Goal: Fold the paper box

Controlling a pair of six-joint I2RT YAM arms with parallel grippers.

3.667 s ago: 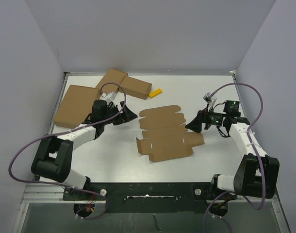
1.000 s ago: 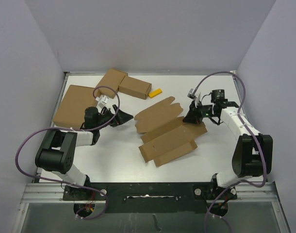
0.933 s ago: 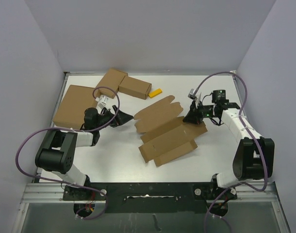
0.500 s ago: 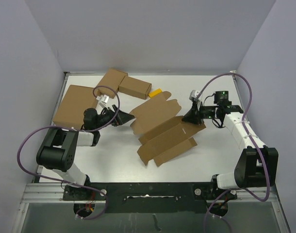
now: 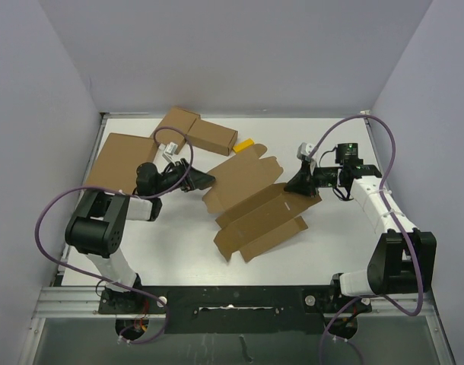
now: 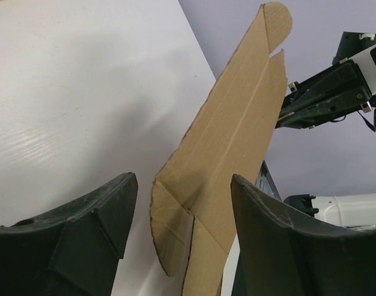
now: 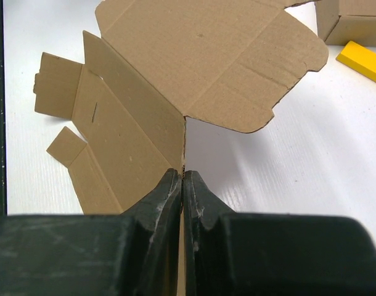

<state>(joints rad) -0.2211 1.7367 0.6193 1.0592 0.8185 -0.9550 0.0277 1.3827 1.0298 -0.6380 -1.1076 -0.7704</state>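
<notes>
The paper box point(image 5: 251, 204) is a notched brown die-cut sheet, tilted up off the table along its right side. My right gripper point(image 5: 301, 185) is shut on that right edge; in the right wrist view its fingertips point(image 7: 183, 176) pinch the cardboard point(image 7: 200, 61) at a fold line. My left gripper point(image 5: 204, 181) is at the sheet's left edge. In the left wrist view it point(image 6: 183, 180) stands open, with a rounded flap of the sheet point(image 6: 228, 145) between the two fingers point(image 6: 89, 228) and touching neither.
A large flat brown carton point(image 5: 118, 163) lies at the back left. Two small cartons point(image 5: 198, 131) touch at a corner behind it. A yellow block point(image 5: 243, 144) lies just behind the sheet, also in the right wrist view point(image 7: 360, 60). Walls close three sides.
The right gripper has dragged the raised sheet slightly left. The left gripper has moved right, so the sheet's left flap now lies between its fingers, which have narrowed a little.
</notes>
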